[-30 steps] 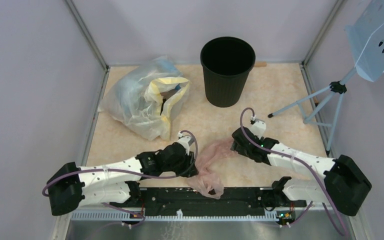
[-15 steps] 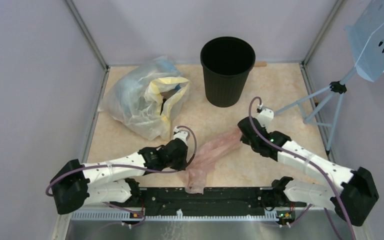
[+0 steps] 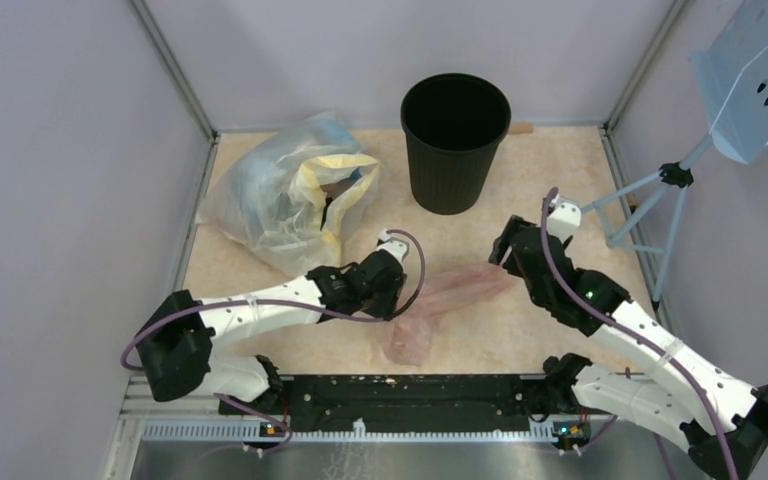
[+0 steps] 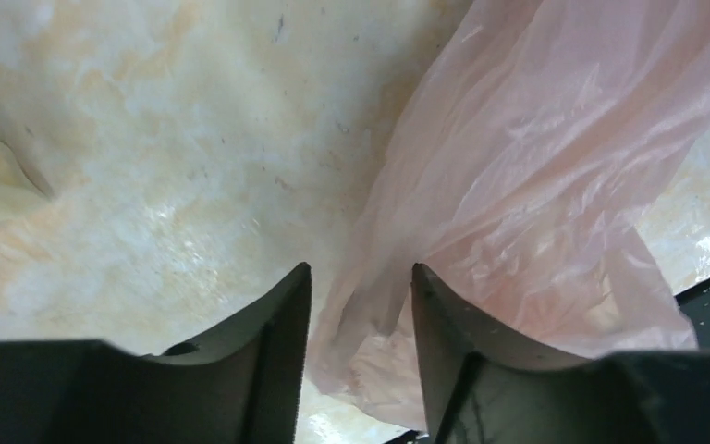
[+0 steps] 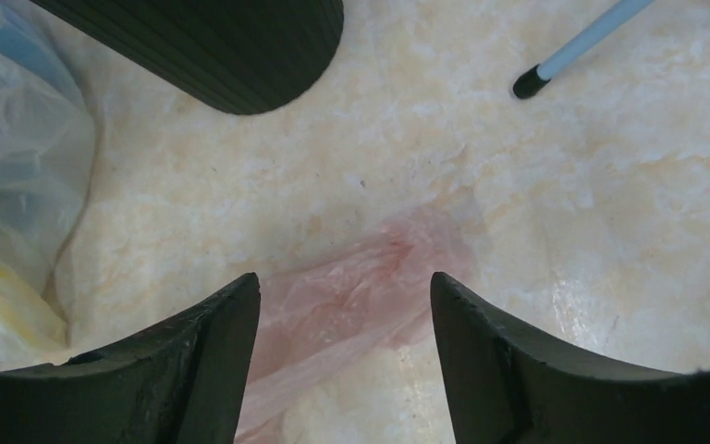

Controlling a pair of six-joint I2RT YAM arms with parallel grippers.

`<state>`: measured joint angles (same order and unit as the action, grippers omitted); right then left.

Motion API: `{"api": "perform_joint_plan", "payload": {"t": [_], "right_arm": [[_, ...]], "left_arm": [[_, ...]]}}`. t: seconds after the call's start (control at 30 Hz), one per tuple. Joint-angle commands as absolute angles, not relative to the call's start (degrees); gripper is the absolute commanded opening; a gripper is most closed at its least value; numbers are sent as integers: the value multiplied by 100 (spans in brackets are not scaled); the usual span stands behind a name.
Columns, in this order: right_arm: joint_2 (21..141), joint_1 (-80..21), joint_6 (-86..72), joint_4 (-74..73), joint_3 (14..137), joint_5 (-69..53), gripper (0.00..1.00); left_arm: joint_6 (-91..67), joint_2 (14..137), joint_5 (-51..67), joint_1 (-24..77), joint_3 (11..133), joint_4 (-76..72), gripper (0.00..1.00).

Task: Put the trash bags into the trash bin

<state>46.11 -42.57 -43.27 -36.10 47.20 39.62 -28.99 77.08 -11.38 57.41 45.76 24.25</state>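
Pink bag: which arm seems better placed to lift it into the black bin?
Probably left: the left end effector is open low over the pink bag, so it can close and lift. The right end effector hangs open above the bag's other end.

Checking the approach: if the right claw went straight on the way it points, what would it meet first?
Likely the pink trash bag lying on the table just ahead of the right claw; height above it is unclear.

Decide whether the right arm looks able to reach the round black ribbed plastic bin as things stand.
Probably yes: the right gripper sits close to the round black ribbed plastic bin, with only bare marbled tabletop between them.
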Motion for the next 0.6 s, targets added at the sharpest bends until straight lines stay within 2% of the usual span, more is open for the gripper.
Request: {"api": "perform_joint_plan", "payload": {"t": [0.0,0.17,0.3,0.37,0.5,0.57], "right_arm": [[4781,-4161,-4214,-3392,4421,3634,68],[4975,-3877,-4422,-2991,4001,3056,68],[5090,-3676,-4649,-2649,3686,2631,64],[5179,-3598,-4763,-2560,3563,2579,62],[5454,-3369,-4972,-2525,3432,2552,61],[5613,-3280,-5047,-2539,3411,2564,61]], "left_arm": [[-2674,7746,-1132,5639,5240,2821,56],[-2672,7394,-646,5643,5815,3390,77],[-2761,6902,-334,5643,5831,3540,86],[-2792,6665,168,5640,5696,3444,87],[-3242,6437,1603,5648,5248,3005,80],[-3545,6477,1918,5794,5146,2988,79]]}}
